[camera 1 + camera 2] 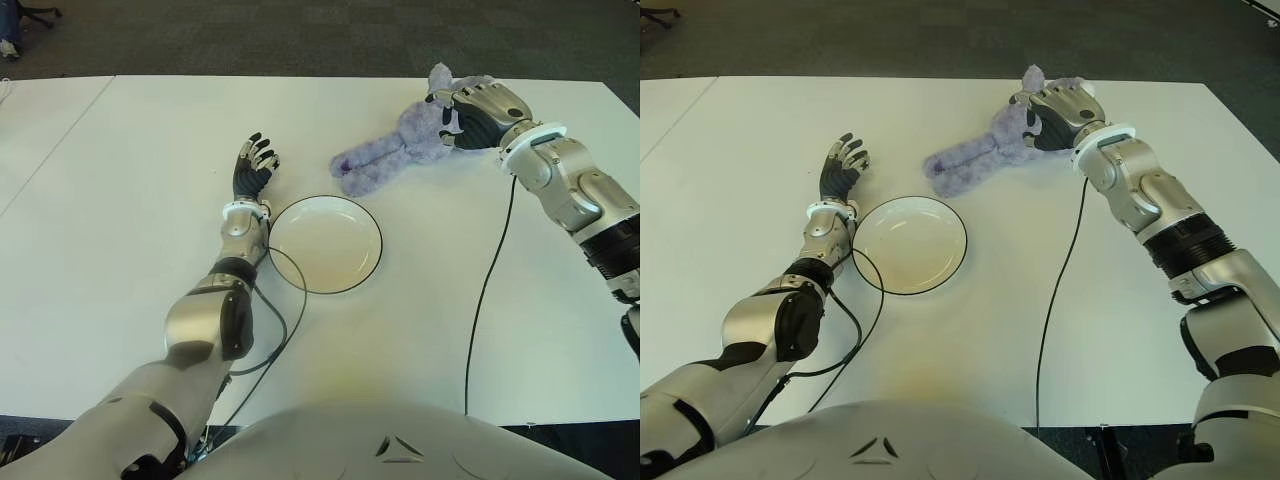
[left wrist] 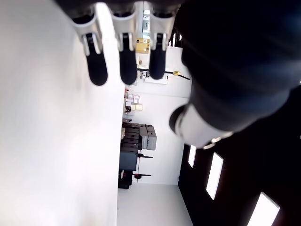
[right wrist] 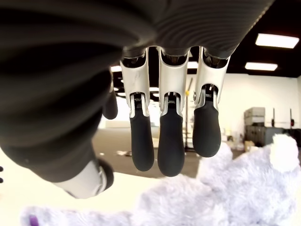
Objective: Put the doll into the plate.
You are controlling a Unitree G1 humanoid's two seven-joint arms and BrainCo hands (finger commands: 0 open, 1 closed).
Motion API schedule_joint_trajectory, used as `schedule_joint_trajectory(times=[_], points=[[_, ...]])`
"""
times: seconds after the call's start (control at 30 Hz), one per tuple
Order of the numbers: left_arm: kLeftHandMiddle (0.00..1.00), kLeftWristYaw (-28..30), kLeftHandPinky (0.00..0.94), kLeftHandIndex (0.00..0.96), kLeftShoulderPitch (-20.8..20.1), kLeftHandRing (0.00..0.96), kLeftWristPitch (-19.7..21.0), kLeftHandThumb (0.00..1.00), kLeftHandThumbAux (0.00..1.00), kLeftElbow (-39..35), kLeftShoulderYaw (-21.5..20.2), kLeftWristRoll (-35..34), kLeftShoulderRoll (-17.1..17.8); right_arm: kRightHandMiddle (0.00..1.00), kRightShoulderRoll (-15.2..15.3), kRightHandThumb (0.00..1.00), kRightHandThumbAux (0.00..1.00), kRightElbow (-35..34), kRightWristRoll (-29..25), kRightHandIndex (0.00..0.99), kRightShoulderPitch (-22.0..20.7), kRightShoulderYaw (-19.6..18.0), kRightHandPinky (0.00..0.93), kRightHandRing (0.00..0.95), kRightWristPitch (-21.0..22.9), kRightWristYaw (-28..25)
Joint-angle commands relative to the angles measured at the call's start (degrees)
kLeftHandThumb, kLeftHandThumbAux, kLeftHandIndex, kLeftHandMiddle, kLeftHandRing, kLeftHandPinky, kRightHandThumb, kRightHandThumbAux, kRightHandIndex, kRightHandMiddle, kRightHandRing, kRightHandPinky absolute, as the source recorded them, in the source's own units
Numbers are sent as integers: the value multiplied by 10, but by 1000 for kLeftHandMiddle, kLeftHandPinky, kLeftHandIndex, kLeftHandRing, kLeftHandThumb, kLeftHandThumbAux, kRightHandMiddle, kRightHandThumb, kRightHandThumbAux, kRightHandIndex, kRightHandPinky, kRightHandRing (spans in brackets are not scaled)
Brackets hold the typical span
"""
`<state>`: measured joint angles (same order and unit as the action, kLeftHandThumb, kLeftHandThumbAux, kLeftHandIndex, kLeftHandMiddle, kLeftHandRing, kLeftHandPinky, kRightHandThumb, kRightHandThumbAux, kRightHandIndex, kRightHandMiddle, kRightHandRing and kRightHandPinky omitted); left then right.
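Doll [image 1: 400,150] lying soft, floppy, light on surface [image 1: 120,200]. Right hand [image 1: 478,115] hovering over its head, fingers [image 3: 170,141] spread, holding nothing. Grabbing fat middle looking best. Left hand [image 1: 252,170] showing left of plate [image 1: 325,243], fingers loose.

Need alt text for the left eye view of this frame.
The right hand reaches over the head end of a purple plush doll lying on a white table, fingers not closed. An empty white plate sits nearer the robot; the open left hand shows left of it.
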<state>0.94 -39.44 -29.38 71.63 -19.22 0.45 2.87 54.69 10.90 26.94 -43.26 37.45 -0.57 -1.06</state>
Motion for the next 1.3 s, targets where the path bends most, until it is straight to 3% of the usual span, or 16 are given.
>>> schedule_joint_trajectory(times=[0.03,0.33,0.53,0.73,0.77,0.87,1.07,1.3], points=[[165,3,228,114,79,182,75,379,829,61,4,0,-22,713,151,137,771,-287,-108,159,12,59,800,775,-62,-504],[169,-2,267,113,78,201,87,382,815,62,8,5,-19,744,149,96,763,-299,-117,182,6,73,792,797,-46,-498],[170,-2,257,104,78,200,90,361,802,63,7,4,-19,734,139,157,769,-283,-131,91,-2,72,797,790,-56,-472],[178,-6,277,121,77,213,92,365,802,63,7,4,-20,744,135,362,770,-267,-133,43,-2,57,812,791,-81,-410],[177,-6,258,123,77,206,91,370,805,63,7,4,-21,746,133,471,767,-262,-142,34,1,52,813,791,-91,-392],[172,-4,240,121,77,194,85,382,807,62,5,1,-23,757,124,669,749,-251,-169,28,11,43,835,798,-108,-358],[171,1,213,94,79,174,69,411,864,59,6,1,-27,778,80,795,717,-251,-167,4,41,67,846,808,-98,-303],[174,1,219,93,77,177,83,410,880,62,3,-1,-23,786,46,844,701,-214,-169,0,42,87,837,812,-125,-276]])
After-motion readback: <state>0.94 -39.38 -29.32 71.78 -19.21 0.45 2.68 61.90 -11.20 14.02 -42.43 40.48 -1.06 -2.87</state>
